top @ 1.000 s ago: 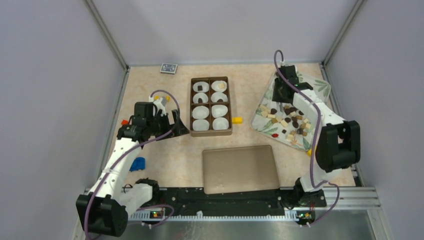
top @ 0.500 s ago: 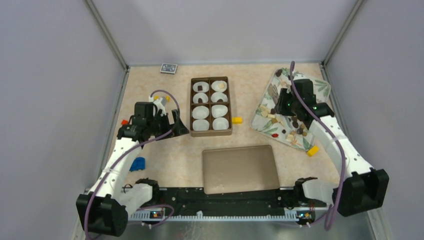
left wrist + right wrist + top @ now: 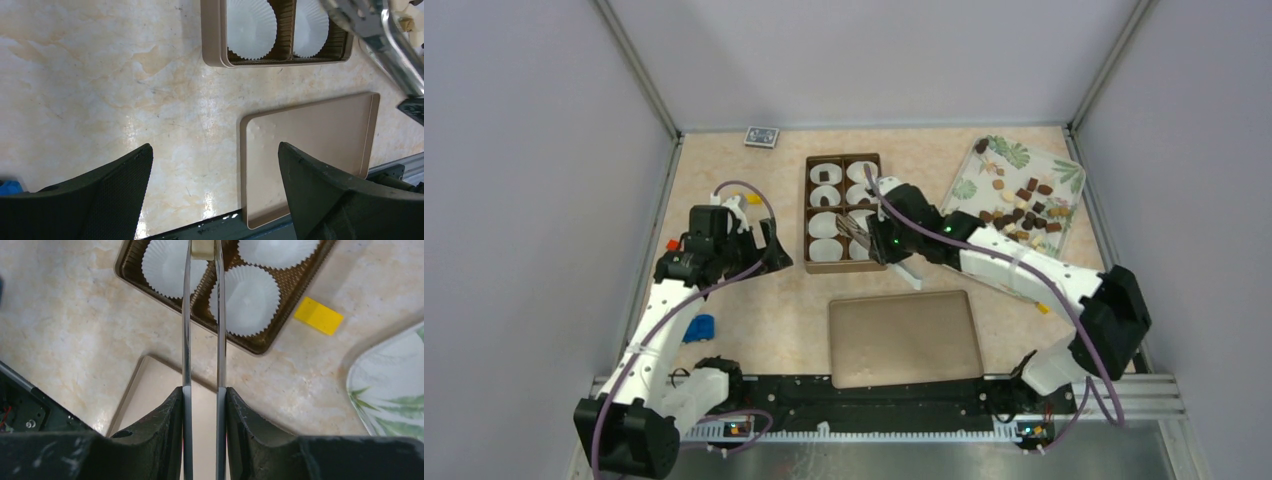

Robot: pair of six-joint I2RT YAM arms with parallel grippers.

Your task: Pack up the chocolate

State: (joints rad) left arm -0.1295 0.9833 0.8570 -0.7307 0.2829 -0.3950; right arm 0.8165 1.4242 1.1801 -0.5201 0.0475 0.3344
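Holding a cream chocolate piece (image 3: 202, 249) in the right pincer (image 3: 849, 222) over the brown rectangular box (image 3: 807, 215) of white paper cups (image 3: 249, 299).

Grips the piece at the tips of two long metal blades, drawn nearly together, above a divider between cups, centre of the overhead frame. Holds the left pincer (image 3: 215, 152) spread wide and empty left of centre, near the box's lower left corner, above the marbled beige counter (image 3: 100, 75). Shows the other small chocolate pieces (image 3: 1024, 198), dark brown, mid brown and cream, scattered on the leaf-patterned tray (image 3: 1012, 154) at upper right, and dark pieces (image 3: 824, 176) in the two uppermost left-column cups. Shows the flat brown lid (image 3: 904, 338) at lower centre and a yellow block (image 3: 318, 316) just beside the box.
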